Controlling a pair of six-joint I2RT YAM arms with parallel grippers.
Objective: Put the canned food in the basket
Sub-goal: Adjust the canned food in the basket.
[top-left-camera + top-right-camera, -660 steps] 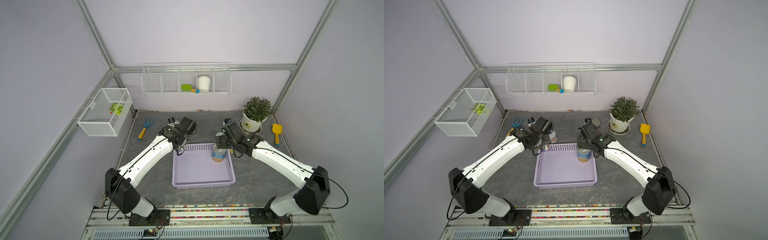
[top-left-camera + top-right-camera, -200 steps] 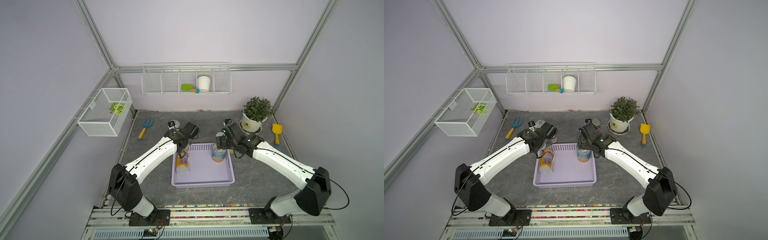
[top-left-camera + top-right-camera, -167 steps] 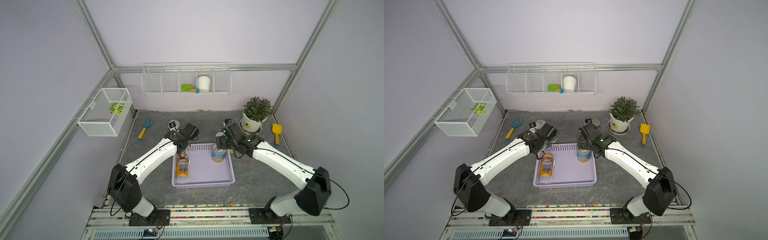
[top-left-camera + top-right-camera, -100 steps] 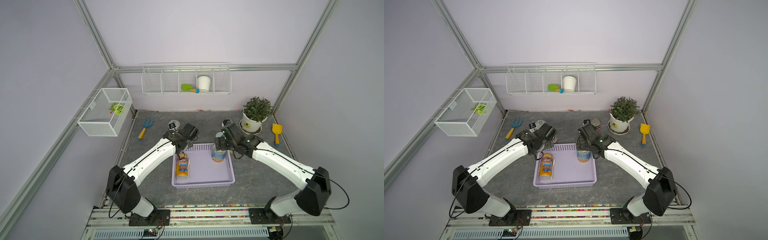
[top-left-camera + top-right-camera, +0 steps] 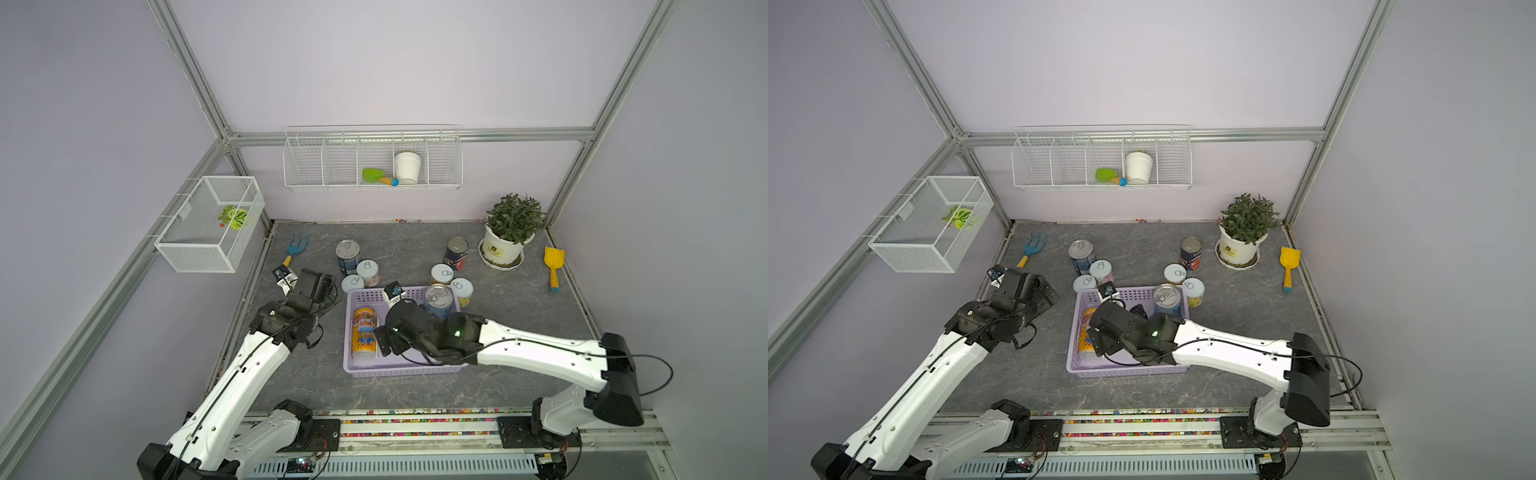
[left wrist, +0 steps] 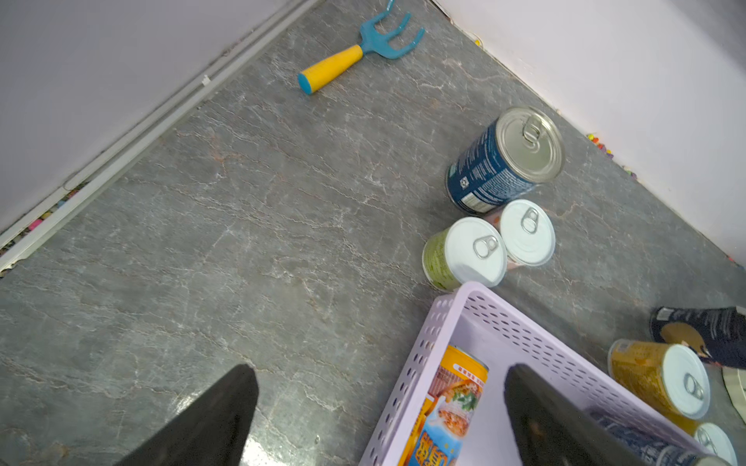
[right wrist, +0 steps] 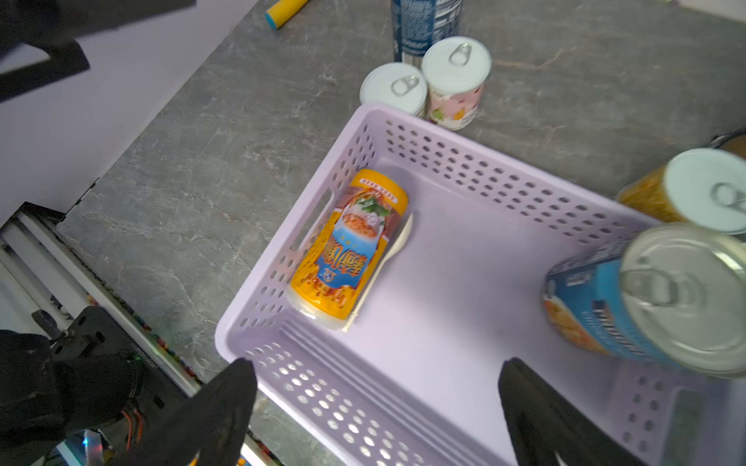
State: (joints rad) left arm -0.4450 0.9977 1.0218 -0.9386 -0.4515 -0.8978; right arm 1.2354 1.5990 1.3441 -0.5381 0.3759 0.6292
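Holding both spread and empty: my left gripper over the grey marbled tabletop, my right gripper over the lavender basket at frame centre. Inside it, the orange can lies flat and the blue can stands in the upper-right corner. Six other cans stand on the tabletop above it, lilac walls behind.

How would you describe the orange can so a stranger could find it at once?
Find the lavender basket in the middle of the grey table. Inside, along the wall nearest the left arm, is the orange can. It alone lies on its side; the blue can sharing the basket stands upright.
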